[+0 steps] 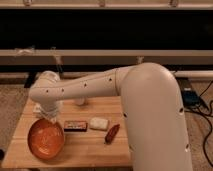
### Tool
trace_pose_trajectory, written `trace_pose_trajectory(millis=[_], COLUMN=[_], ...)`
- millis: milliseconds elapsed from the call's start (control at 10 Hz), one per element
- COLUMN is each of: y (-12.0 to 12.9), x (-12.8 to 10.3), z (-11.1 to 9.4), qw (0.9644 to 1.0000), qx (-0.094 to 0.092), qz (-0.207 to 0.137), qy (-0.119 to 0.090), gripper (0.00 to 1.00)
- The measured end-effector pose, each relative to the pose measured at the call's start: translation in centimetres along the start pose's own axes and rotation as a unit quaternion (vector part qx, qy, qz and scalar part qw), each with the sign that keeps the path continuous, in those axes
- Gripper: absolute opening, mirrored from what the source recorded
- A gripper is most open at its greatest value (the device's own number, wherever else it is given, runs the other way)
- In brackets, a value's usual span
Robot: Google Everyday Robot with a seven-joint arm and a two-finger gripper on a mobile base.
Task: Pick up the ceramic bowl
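Observation:
The ceramic bowl [46, 139] is wide, round and orange-brown. It hangs from the gripper above the front left of the wooden table [85, 150]. My white arm reaches from the right across the table to the left. The gripper [47, 114] points down at the bowl's far rim, below the arm's rounded wrist. The wrist hides most of the gripper, but it holds the rim. The bowl looks slightly tipped toward the camera.
Right of the bowl lie a dark rectangular bar [75, 125], a white lump [98, 123] and a small dark red oblong thing [112, 133]. A white cup [80, 102] stands behind the arm. A blue device [190, 95] with cables lies on the floor at right.

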Motion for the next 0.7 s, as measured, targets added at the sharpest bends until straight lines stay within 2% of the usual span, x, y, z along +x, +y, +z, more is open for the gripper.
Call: trace_pose_trajectory(millis=[300,700], y=[-0.3,-0.5], x=[0.9,1.4], z=[-2.7,-3.2], qw=[0.9997,0.9995], qx=[-0.004,-0.007], qz=[-0.007,-0.012], qy=[0.022,0.027], gripper=[0.00,0.00])
